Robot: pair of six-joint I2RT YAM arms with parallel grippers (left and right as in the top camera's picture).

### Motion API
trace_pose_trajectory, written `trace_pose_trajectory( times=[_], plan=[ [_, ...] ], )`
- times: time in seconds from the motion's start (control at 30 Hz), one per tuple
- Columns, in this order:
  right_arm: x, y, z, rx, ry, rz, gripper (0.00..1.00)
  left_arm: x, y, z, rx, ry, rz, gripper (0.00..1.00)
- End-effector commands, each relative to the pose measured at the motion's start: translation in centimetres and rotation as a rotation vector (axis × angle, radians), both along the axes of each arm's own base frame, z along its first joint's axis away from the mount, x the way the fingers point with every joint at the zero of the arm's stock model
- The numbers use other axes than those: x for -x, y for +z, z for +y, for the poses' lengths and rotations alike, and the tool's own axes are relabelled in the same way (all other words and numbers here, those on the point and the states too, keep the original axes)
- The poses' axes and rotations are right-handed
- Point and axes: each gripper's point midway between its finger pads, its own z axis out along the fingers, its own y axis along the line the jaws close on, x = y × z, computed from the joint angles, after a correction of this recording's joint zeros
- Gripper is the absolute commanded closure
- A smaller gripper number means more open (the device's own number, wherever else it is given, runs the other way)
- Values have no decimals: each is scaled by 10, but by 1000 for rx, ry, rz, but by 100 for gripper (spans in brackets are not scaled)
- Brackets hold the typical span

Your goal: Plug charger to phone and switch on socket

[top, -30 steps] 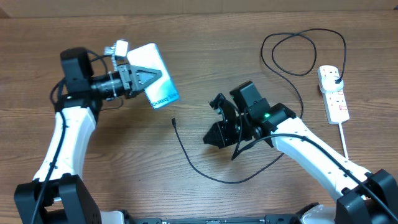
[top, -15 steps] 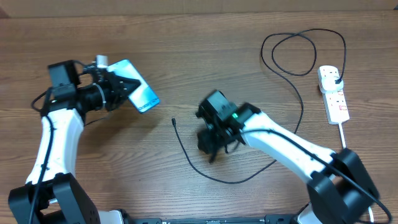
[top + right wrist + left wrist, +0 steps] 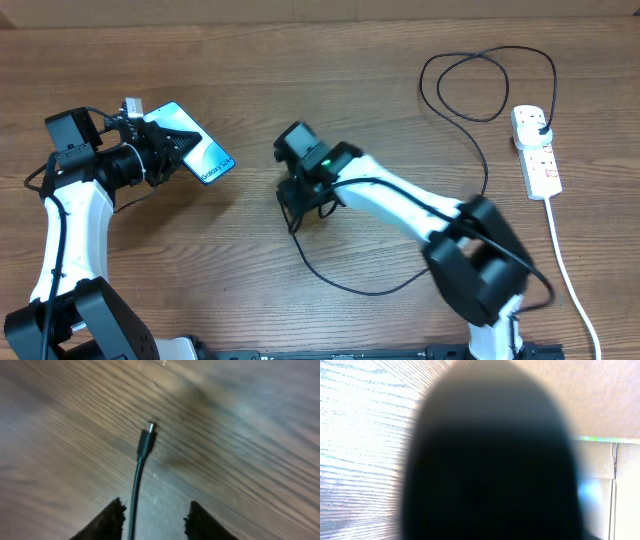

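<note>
Matt wood-grain table (image 3: 300, 80); glossy phone (image 3: 205, 160) (smooth screen); white plastic socket (image 3: 536, 150); matt black charger (image 3: 136, 477).

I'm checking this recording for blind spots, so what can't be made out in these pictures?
Left wrist view: a dark blur covers the middle; nothing identifiable there.
Overhead: the right arm covers the cable tip and its fingers.
Overhead: the power strip switch and phone port are too small to read.

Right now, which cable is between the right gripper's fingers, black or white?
The thin black charger cable, its connector tip just ahead of the right gripper. The thick white cord lies away by the socket.
</note>
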Motion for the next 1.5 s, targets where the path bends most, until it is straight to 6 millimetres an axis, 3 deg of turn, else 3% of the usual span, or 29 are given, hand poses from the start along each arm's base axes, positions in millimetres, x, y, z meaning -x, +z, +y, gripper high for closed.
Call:
trace_pose_trajectory(
  times=[0.0, 0.2, 0.47, 0.67, 0.8, 0.87, 0.97, 1.07, 1.13, 1.3, 1.47],
  plan=[
    [-3, -9, 13, 12, -13, -46, 66, 1, 17, -5, 0, -45, -73, 96],
    [-21, -10, 19, 87, -41, -224, 66, 3, 15, -6, -16, -58, -77, 96],
    [-24, -27, 22, 86, -46, -215, 66, 3, 15, -6, -15, -58, -77, 96],
    [-24, -29, 21, 42, -72, -154, 67, 3, 15, -6, -15, -58, -77, 96],
    [-23, -30, 19, 2, -72, -88, 78, 3, 15, -6, -15, -58, -77, 96],
    [-21, -31, 16, 0, -74, -68, 89, 3, 15, -6, -15, -58, -77, 96],
    [-18, -33, 13, 11, -75, -51, 96, 3, 15, -6, -15, -58, -77, 96],
    [-17, -33, 11, 19, -80, -45, 96, 3, 15, -6, -15, -58, -77, 96],
    [-18, -30, 4, 46, -115, -46, 96, 3, 15, -6, -15, -58, -77, 96],
    [-25, 1, -21, 139, -170, -45, 96, 3, 15, -5, -15, -58, -77, 96],
    [-22, 15, -83, 317, -276, 30, 96, 3, 15, -6, -15, -58, -77, 96]
  ],
)
